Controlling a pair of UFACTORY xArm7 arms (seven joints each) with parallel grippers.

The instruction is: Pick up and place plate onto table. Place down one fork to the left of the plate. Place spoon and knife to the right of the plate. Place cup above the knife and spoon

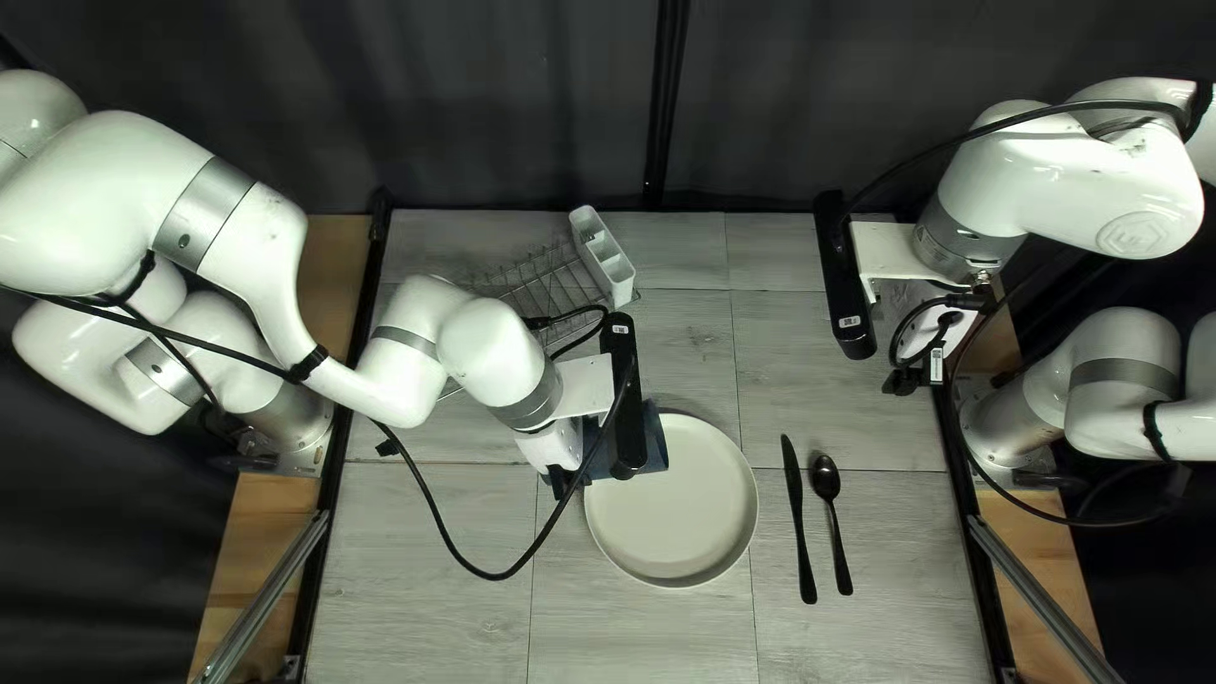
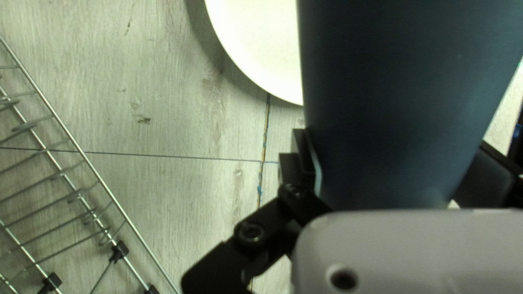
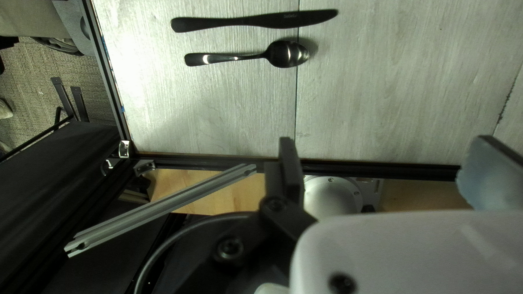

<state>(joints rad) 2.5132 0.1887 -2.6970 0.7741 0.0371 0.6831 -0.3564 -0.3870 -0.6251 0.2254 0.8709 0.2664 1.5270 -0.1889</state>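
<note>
Clamping the blue cup point(image 1: 655, 441) beside the plate's point(image 1: 671, 513) far rim was the left gripper point(image 2: 389, 163); the right gripper's point(image 3: 384, 144) fingers stood apart. Risk noted: too low a carry could have knocked the plate askew.

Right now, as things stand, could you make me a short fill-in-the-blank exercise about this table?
1. The left arm's tool is shut on the dark blue ____.
2. Between the plate and the spoon lies the black ____.
3. The right arm's tool holds ____.
4. The spoon's bowl points toward the table's ____ edge.

Missing words: cup; knife; nothing; far.
</note>
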